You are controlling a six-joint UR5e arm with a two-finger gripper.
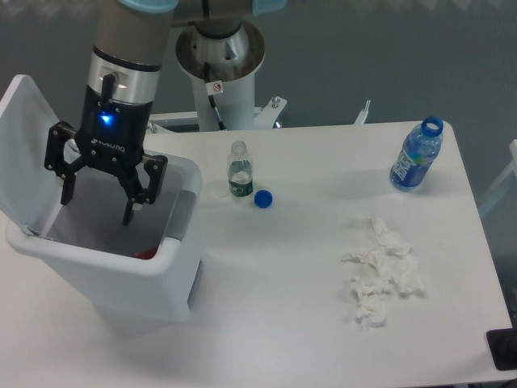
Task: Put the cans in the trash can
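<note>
The white trash can stands at the left of the table with its lid swung open to the back left. My gripper hangs over the bin's opening, fingers spread open and empty. A bit of a red can shows inside the bin, low against the front wall, below and right of my fingertips.
A clear bottle with a green label stands uncapped beside the bin, with a blue cap lying next to it. A blue-labelled water bottle stands at the back right. Crumpled white tissue lies right of centre.
</note>
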